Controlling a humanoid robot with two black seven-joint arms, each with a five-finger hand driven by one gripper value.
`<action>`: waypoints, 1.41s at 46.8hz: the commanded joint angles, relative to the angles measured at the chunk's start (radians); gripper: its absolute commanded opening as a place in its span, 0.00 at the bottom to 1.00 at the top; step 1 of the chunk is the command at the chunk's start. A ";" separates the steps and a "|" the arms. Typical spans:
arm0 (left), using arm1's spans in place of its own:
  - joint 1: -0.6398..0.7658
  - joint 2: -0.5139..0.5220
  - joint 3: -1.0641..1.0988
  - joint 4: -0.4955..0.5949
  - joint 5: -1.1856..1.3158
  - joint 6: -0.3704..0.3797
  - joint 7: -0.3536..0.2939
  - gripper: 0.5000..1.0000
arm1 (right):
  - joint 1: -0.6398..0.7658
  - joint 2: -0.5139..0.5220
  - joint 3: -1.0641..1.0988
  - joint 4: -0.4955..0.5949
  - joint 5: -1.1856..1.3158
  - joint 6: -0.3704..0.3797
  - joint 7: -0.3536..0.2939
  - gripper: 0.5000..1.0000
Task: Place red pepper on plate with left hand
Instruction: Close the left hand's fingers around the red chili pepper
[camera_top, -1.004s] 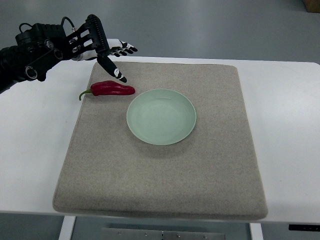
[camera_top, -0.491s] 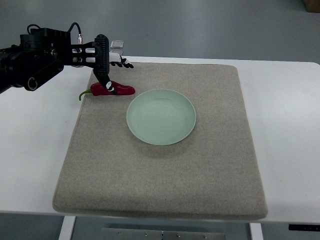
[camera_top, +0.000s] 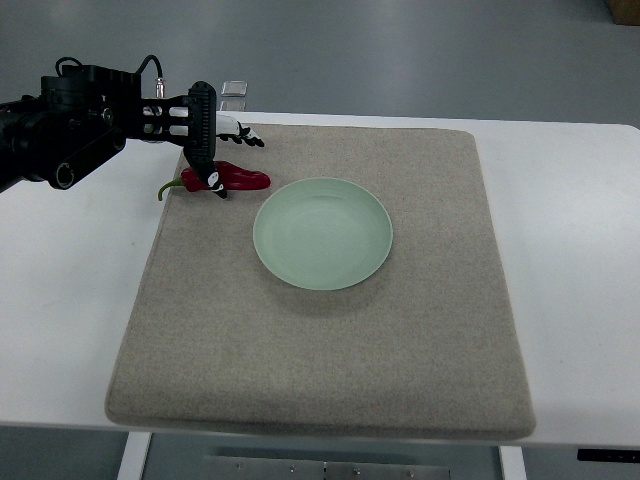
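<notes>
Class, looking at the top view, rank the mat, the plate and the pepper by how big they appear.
1. Square beige felt mat, largest.
2. Round pale green plate.
3. Long red pepper, smallest, partly covered by the left hand.

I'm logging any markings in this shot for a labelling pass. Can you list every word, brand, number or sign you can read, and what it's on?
None can be read.
The red pepper, plate, mat and table are plain.
The left hand shows white marks on its fingertips, with no letters to make out.
A small clear object beyond the table is too small to tell.
</notes>
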 joint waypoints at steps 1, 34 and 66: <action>0.000 0.000 0.015 0.002 0.001 -0.001 0.001 0.95 | 0.000 0.000 0.000 0.001 0.000 0.000 0.000 0.86; 0.011 -0.003 0.028 0.003 -0.001 0.004 0.001 0.17 | 0.000 0.000 0.000 0.001 0.000 0.000 0.000 0.86; -0.032 -0.005 -0.031 -0.021 -0.028 0.053 -0.001 0.00 | 0.000 0.000 0.000 -0.001 0.000 0.000 0.000 0.86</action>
